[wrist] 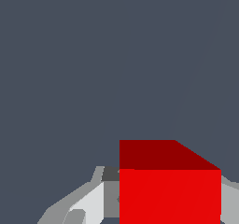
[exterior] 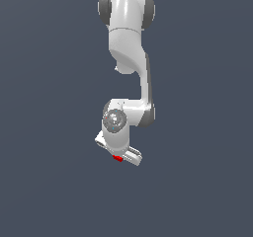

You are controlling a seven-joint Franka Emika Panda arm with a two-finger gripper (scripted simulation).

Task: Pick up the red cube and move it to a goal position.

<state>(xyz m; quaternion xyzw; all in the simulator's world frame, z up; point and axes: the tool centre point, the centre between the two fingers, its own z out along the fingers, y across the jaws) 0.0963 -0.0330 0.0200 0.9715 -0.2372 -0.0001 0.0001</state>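
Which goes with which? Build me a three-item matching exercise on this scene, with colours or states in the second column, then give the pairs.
Column one:
1. red cube
2. gripper
3. upper arm link

Column two:
a. white, at the exterior view's top
b. closed on a small block
c. bright red, plain-faced

Pairs: 1-c, 2-b, 3-a.

text: none readable
arm (exterior: pixel 129 38) markings: none legible
red cube (wrist: pixel 170 195) faces: plain, no print
gripper (exterior: pixel 124 155) labels: none visible
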